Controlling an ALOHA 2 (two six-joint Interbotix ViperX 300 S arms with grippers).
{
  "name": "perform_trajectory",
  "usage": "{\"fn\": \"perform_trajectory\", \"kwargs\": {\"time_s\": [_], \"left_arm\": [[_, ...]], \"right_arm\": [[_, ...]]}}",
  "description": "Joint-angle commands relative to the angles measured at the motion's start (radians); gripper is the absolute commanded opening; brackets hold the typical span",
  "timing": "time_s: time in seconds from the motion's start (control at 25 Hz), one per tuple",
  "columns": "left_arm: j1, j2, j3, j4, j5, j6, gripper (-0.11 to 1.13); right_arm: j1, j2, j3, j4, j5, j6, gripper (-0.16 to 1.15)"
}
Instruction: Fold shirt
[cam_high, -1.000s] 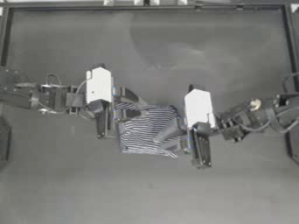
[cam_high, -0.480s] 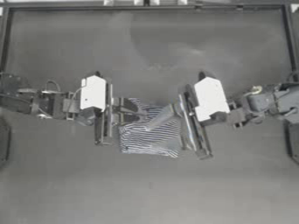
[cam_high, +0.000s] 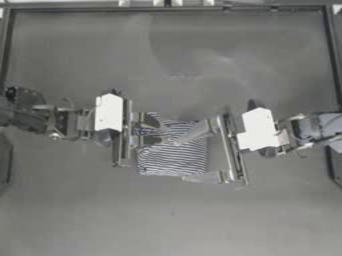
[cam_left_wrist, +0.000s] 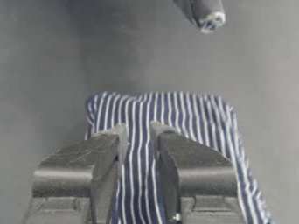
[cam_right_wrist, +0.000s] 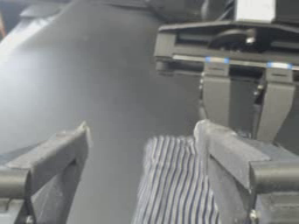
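The shirt (cam_high: 170, 157) lies as a small striped folded packet in the middle of the table, also seen in the left wrist view (cam_left_wrist: 169, 113) and the right wrist view (cam_right_wrist: 172, 183). My left gripper (cam_high: 152, 131) hovers low over the packet's left part, jaws a narrow gap apart (cam_left_wrist: 138, 129), with flat stripes showing between them. My right gripper (cam_high: 206, 155) stands wide open (cam_right_wrist: 143, 140) at the packet's right edge, one jaw over the fabric and the other over bare table. The left gripper's fingers (cam_right_wrist: 216, 96) face it from across the packet.
A dark metal frame (cam_high: 167, 7) borders the table at the far side and along both sides. Bare dark tabletop (cam_high: 174, 220) surrounds the packet. The tip of a right finger (cam_left_wrist: 204, 15) shows beyond the shirt's far edge.
The right gripper has let go of the shirt, opened and drawn back to the right. The shirt has settled into a flatter rectangle. The left arm has barely moved.
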Motion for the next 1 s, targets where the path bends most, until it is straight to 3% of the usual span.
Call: {"fn": "perform_trajectory", "kwargs": {"time_s": [0.04, 0.16, 0.36, 0.56, 0.76, 1.0], "left_arm": [[0.002, 0.0, 0.003, -0.041, -0.041, 0.048, 0.67], [0.006, 0.017, 0.025, -0.092, -0.08, 0.092, 0.67], [0.008, 0.051, 0.054, -0.137, -0.149, 0.118, 0.69], [0.009, 0.092, 0.044, -0.138, -0.15, 0.118, 0.73], [0.012, 0.121, 0.046, -0.149, -0.167, 0.118, 0.89], [0.012, 0.161, 0.057, -0.161, -0.204, 0.115, 0.91]], "right_arm": [[0.003, 0.041, 0.006, 0.1, -0.072, -0.072, 1.0], [0.006, 0.115, 0.008, 0.15, -0.147, -0.11, 1.0], [-0.002, 0.241, 0.008, 0.216, -0.261, -0.129, 1.0], [-0.008, 0.311, 0.005, 0.245, -0.302, -0.129, 1.0], [-0.015, 0.362, 0.009, 0.264, -0.347, -0.127, 1.0], [-0.018, 0.437, 0.006, 0.278, -0.433, -0.117, 1.0]]}}
